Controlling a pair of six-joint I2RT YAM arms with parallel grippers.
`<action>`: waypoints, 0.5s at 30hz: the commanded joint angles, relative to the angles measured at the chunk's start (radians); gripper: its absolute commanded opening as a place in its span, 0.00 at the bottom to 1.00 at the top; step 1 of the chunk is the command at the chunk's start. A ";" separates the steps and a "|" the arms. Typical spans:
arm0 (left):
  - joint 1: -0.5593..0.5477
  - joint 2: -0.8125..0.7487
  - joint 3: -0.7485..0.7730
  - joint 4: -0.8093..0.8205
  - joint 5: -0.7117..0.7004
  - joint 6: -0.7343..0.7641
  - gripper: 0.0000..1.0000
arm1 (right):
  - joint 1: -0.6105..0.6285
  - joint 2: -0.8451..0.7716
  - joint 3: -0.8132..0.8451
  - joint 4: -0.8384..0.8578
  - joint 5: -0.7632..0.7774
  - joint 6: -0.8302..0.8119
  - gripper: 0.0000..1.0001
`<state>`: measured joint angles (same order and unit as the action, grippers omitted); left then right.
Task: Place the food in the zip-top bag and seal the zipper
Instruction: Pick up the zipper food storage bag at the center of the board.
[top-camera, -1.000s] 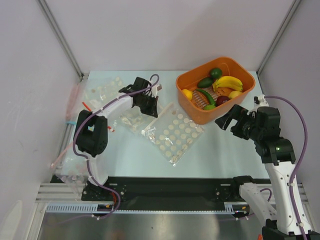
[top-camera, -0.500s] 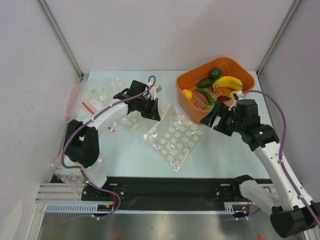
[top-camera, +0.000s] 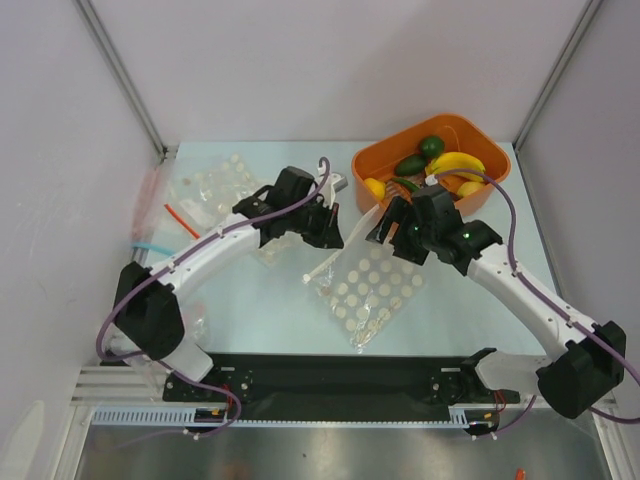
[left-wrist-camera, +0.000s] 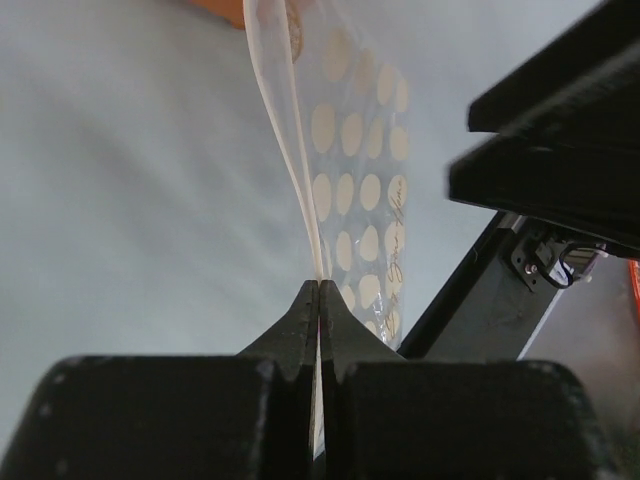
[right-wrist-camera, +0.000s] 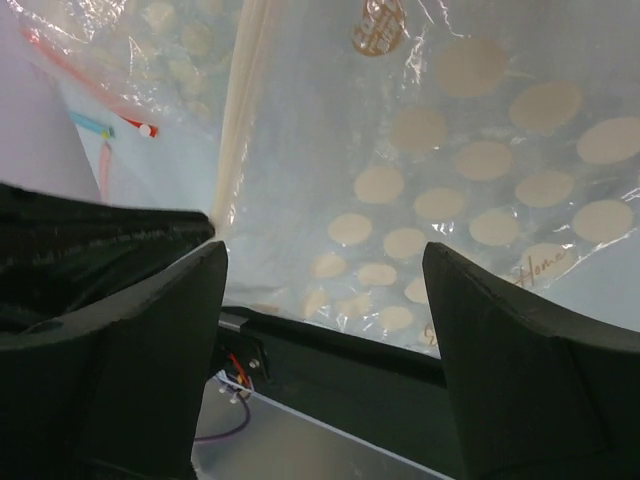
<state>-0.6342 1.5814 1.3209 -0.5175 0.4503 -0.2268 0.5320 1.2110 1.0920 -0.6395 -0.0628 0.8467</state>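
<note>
The dotted zip-top bag (top-camera: 372, 290) hangs over the table in front of the orange basket (top-camera: 490, 135). My left gripper (top-camera: 326, 228) is shut on the bag's mouth edge and holds it lifted; in the left wrist view the thin edge runs up from between the closed fingertips (left-wrist-camera: 319, 290), with the dotted bag (left-wrist-camera: 365, 190) beyond. My right gripper (top-camera: 386, 228) is open and empty, hovering over the bag (right-wrist-camera: 480, 160) near its mouth, its midpoint (right-wrist-camera: 325, 265) just above it. The food stays in the basket: banana (top-camera: 455, 162), avocado (top-camera: 410, 164), lime (top-camera: 431, 146), lemon (top-camera: 374, 187).
Other clear bags (top-camera: 212, 183) lie at the back left, with a red strip (top-camera: 180, 213) and a blue strip (top-camera: 150, 245); they also show in the right wrist view (right-wrist-camera: 110, 70). The basket stands at the back right by the frame post.
My left gripper has moved up and right, lifting the dotted bag's edge with it. My right arm has swung left from beside the basket to over the bag's mouth.
</note>
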 joint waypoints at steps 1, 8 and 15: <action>-0.053 -0.089 -0.002 0.037 -0.094 -0.022 0.00 | 0.034 0.033 0.077 0.021 0.141 0.126 0.84; -0.142 -0.152 -0.009 0.047 -0.182 -0.037 0.00 | 0.074 0.036 0.075 0.060 0.204 0.206 0.76; -0.165 -0.170 -0.022 0.059 -0.179 -0.049 0.00 | 0.094 0.042 0.078 0.063 0.202 0.216 0.67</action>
<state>-0.7918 1.4498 1.3079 -0.4873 0.2905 -0.2554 0.6140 1.2564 1.1385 -0.6079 0.1024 1.0351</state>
